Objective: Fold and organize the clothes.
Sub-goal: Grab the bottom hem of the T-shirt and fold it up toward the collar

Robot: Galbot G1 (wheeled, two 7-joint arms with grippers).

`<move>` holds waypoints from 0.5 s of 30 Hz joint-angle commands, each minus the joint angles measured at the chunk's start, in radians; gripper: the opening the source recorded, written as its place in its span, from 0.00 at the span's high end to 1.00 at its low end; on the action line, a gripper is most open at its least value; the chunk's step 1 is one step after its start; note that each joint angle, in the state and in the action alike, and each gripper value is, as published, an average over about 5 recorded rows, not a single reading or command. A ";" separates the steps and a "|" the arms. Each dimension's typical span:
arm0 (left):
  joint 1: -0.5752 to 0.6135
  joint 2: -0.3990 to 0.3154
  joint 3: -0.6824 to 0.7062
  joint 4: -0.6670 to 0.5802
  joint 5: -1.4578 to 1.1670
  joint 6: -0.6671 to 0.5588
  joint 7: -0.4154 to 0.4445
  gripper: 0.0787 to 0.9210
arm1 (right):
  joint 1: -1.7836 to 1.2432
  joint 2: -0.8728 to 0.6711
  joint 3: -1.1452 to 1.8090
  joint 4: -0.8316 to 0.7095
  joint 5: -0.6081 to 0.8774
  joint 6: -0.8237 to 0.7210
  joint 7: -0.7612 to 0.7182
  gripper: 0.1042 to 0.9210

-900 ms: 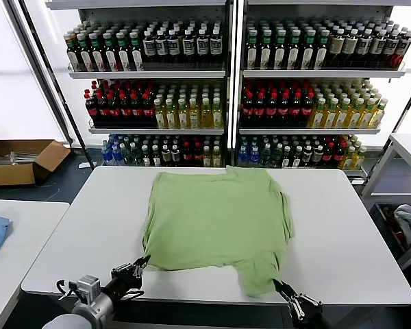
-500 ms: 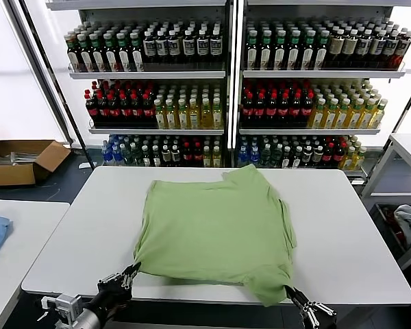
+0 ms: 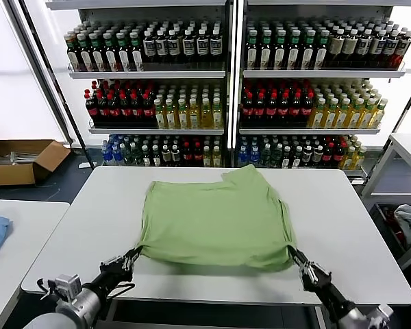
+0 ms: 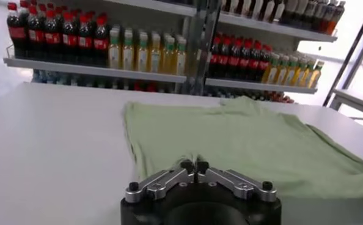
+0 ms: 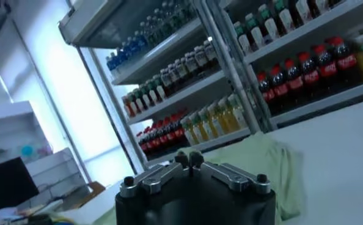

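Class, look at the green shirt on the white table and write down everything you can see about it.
The green shirt is light green, soft cotton by the look, plain on the side showing. It lies partly on the white table, its near edge held up off it in a straight line and its far side rumpled, with a sleeve poking up there. The left gripper pinches its near left corner and the right gripper pinches its near right corner, both shut on the cloth. Nothing else touches it.

You now have the shirt (image 3: 216,223) hem up off the table (image 3: 342,233); left gripper (image 3: 131,258) at 7, right gripper (image 3: 296,256) moved up at 5
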 commanded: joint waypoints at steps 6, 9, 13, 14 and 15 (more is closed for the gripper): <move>-0.452 0.065 0.216 0.421 -0.098 0.015 -0.009 0.99 | 0.492 -0.056 -0.296 -0.344 -0.244 -0.042 0.148 0.99; -0.478 0.051 0.230 0.459 -0.090 0.016 -0.009 0.99 | 0.520 -0.062 -0.331 -0.373 -0.309 -0.076 0.183 0.99; -0.466 0.053 0.218 0.465 -0.065 0.016 -0.002 0.96 | 0.487 -0.082 -0.321 -0.322 -0.362 -0.123 0.217 0.97; -0.454 0.056 0.208 0.458 -0.058 0.016 -0.001 0.94 | 0.469 -0.090 -0.310 -0.302 -0.378 -0.134 0.229 0.95; -0.440 0.060 0.197 0.448 -0.053 0.016 -0.001 0.91 | 0.448 -0.099 -0.295 -0.282 -0.391 -0.145 0.241 0.92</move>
